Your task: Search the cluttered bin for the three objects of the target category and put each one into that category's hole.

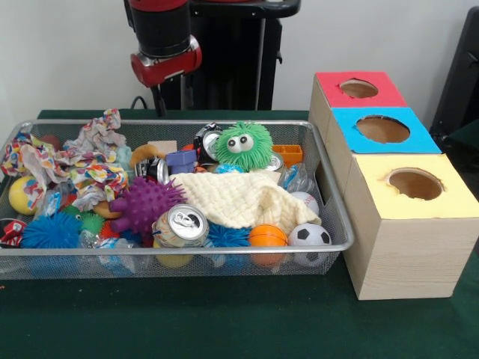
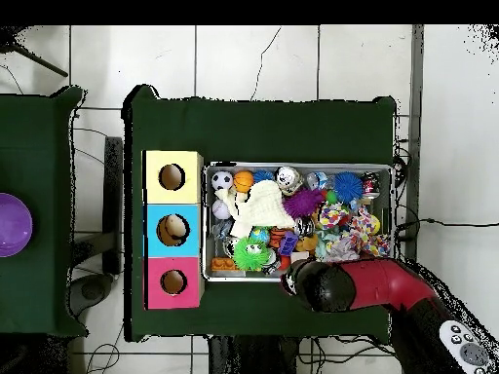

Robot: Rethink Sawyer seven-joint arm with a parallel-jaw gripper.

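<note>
Front view shows the arm (image 1: 165,45) hanging above the bin's (image 1: 333,224) far rim, near the middle-left. Its claw can be made out in the front view, below the red wrist; it is spread open and carrying nothing.

The bin sits on the green surface (image 1: 224,321), packed full. Beside it stand three boxes with round holes: red (image 1: 359,88), blue (image 1: 383,129), yellow (image 1: 415,183).

The target category is not marked anywhere, so which three things count is a guess. If balls, three lie at the bin's near edge by the yellow box: an orange ball (image 1: 267,235), a soccer ball (image 1: 310,235) touching it, and a white ball (image 1: 305,201) just behind, half under the cream cloth (image 1: 239,198). They look small, light and smooth, likely foam, so they would squash a little and roll away if nudged; best pinched across the widest middle, straight from above.

If cans, one lies near the front (image 1: 183,224), another further back (image 1: 153,168). Thin metal, light, slippery and easily dented; take across the body, not the rim.

The spiky purple ball (image 1: 142,203) and the fuzzy green toy (image 1: 244,146) look soft and forgiving.

The overhead view shows something round in the blue box's hole (image 2: 172,229); what it is I cannot say.
</note>
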